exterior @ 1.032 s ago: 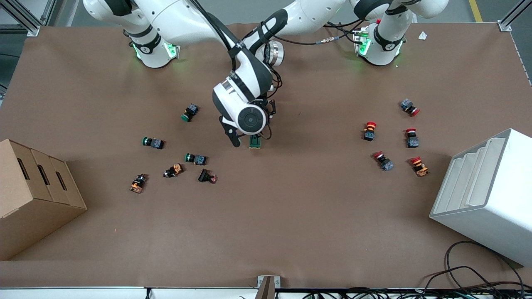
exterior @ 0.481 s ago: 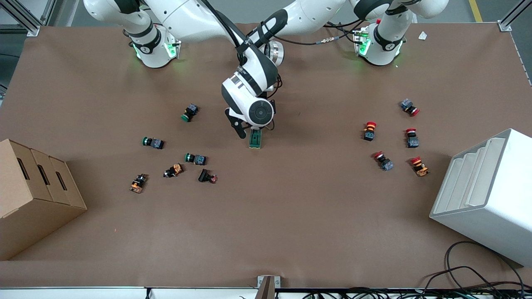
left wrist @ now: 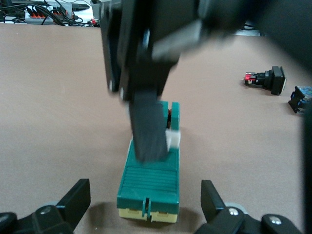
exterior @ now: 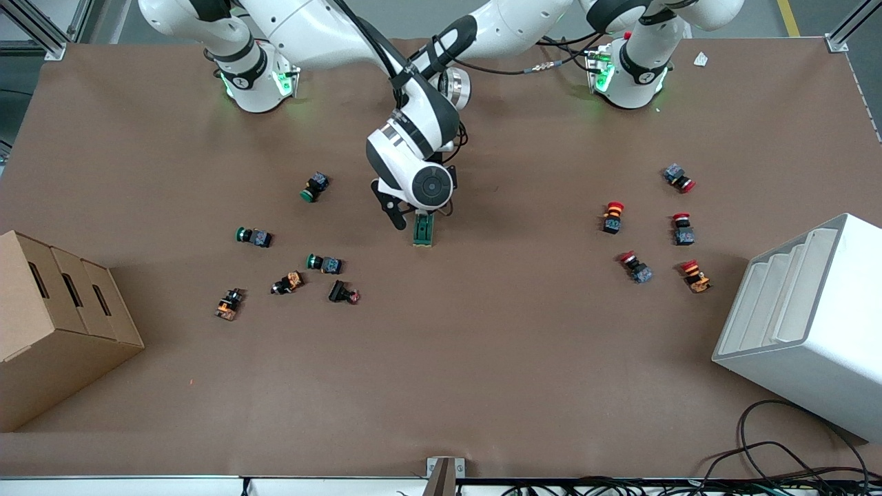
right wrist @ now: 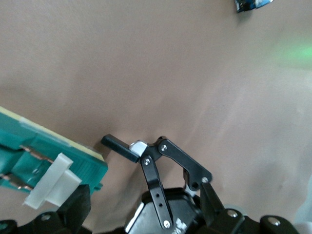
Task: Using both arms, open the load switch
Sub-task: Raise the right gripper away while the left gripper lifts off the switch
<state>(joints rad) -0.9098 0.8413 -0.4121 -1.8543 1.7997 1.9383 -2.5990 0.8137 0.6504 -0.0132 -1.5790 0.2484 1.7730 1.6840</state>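
The load switch (exterior: pixel 423 232), a dark-green block on a cream base, lies mid-table. In the left wrist view the load switch (left wrist: pixel 150 178) has its near end between the spread fingers of my left gripper (left wrist: pixel 146 207), which touch nothing. One black finger (left wrist: pixel 146 126) of my right gripper hovers above the switch's top beside the white lever tab (left wrist: pixel 173 139). My right gripper (exterior: pixel 419 218) hangs open over the switch. In the right wrist view the tab (right wrist: pixel 51 181) sticks up next to the right gripper (right wrist: pixel 146 209). The right arm's wrist hides the left gripper in the front view.
Green push buttons (exterior: pixel 315 186) and others lie toward the right arm's end, red ones (exterior: pixel 612 216) toward the left arm's end. A cardboard box (exterior: pixel 55 324) and a white bin (exterior: pixel 806 324) stand at the table's two ends. Cables (exterior: pixel 778 455) trail at the front edge.
The right arm's wrist has drawn back toward the bases, uncovering more of the switch. My right gripper is moving while my left one stays still. The switch lies where it was.
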